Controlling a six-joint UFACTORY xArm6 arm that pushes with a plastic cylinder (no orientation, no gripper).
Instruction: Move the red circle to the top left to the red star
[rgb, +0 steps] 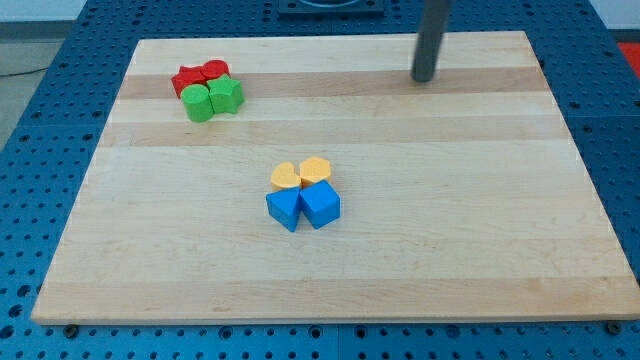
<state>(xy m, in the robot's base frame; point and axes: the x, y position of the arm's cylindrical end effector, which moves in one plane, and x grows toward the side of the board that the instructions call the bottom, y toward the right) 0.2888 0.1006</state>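
The red star (186, 81) and the red circle (214, 70) lie touching at the board's top left, the circle to the star's upper right. Two green blocks, a green circle (200, 103) and a green star-like block (227, 96), sit right below them, touching. My tip (423, 79) stands at the view's top right of centre, far to the right of the red blocks, touching no block.
In the board's middle lies a cluster: a yellow heart (285, 177) and a yellow pentagon-like block (316, 169) above two blue blocks (284, 209) (321, 204). The wooden board (480, 250) lies on a blue perforated table.
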